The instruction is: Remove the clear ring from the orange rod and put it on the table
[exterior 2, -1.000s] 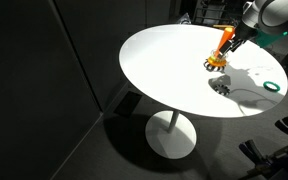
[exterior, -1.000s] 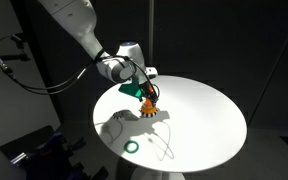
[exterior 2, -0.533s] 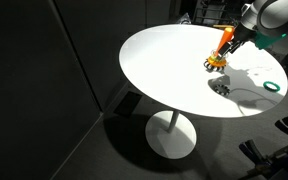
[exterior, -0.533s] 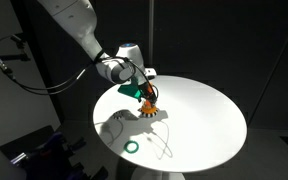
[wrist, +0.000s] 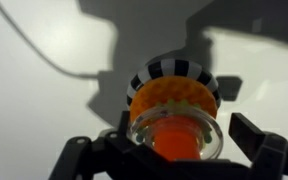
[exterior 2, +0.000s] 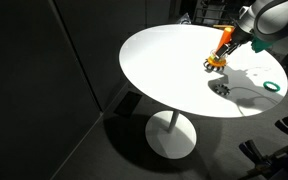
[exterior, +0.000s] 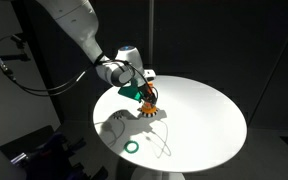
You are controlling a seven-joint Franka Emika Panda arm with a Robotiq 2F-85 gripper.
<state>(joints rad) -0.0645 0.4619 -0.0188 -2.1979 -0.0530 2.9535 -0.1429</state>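
The orange rod (exterior: 149,106) stands upright on its small round base near the middle of the white table (exterior: 209,115). It shows in both exterior views (exterior 2: 220,52). My gripper (exterior: 147,97) comes down over the rod's top (exterior 2: 227,42). In the wrist view the rod (wrist: 174,145) points at the camera above its striped base (wrist: 174,72). The clear ring (wrist: 213,137) sits around the rod's lower end, between my fingers (wrist: 259,150). My gripper (wrist: 179,150) is open.
A solid green ring (exterior: 131,146) lies on the table near its edge, away from the rod; it also shows in an exterior view (exterior 2: 272,86). Dark shadows of arm and cable fall on the table (exterior 2: 221,87) beside the rod. The surroundings are black.
The arm has shifted only slightly over the rod. The rod, its base and the green ring have not moved.
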